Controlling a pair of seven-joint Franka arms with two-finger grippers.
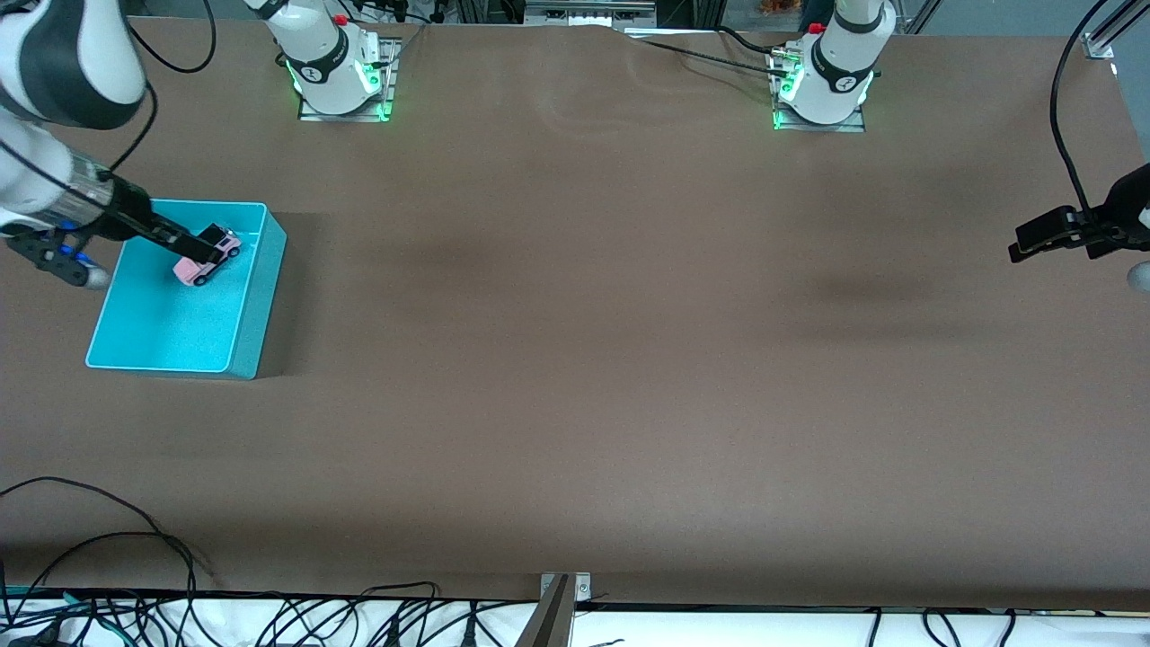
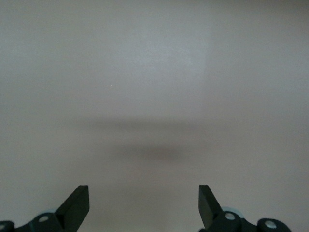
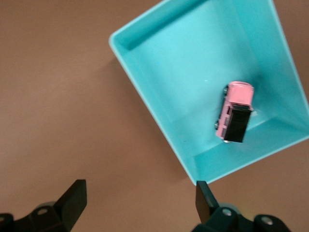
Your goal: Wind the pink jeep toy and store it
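Our right gripper (image 1: pixel 193 244) hangs over the turquoise bin (image 1: pixel 256 296), its fingers spread wide with nothing between them. In the right wrist view the two fingertips (image 3: pixel 72 198) stand well apart, and the bin sits below them. The pink jeep toy (image 3: pixel 234 117) rests on the bin's floor on its wheels, close to the corner nearest the right arm's base, touching neither finger.

Well away from the bin, at the table's left-arm end, our left gripper (image 1: pixel 1042 235) waits above bare tabletop (image 1: pixel 575 359), its jaws equally wide and empty.

We judge the storing done, or nearly so. The risk from here lies in the exit: the right gripper's fingers hang well above the jeep, and only a dip instead of a straight lift could clip its black roof or catch the bin's wall, tipping the toy or dragging the light bin across the table.
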